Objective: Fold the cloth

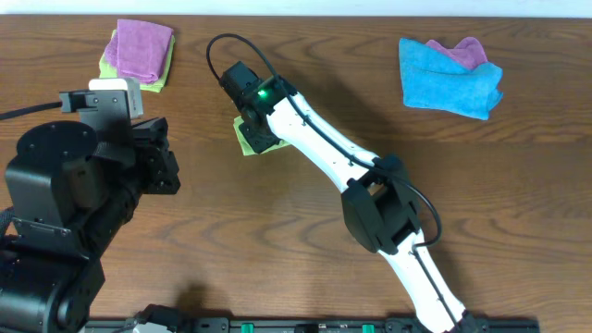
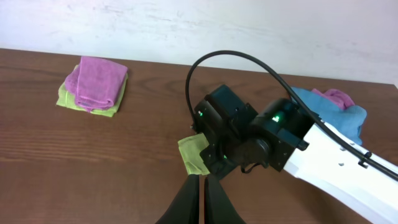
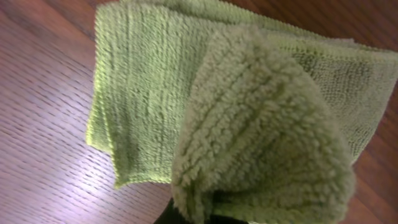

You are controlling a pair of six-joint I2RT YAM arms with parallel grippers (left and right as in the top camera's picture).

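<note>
My right gripper [image 1: 261, 139] is clamped on a raised fold of the green cloth [image 3: 155, 93], which lies about ten o'clock from centre in the overhead view, while my left gripper [image 2: 204, 186] has its fingers together on nothing; the cloth looks light, floppy and grippy, so I'd take it by a corner.

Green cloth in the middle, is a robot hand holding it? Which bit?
Yes. The right gripper pinches the green cloth by a bunched-up edge lifted off the table; the rest lies flat. The left gripper holds nothing.
</note>
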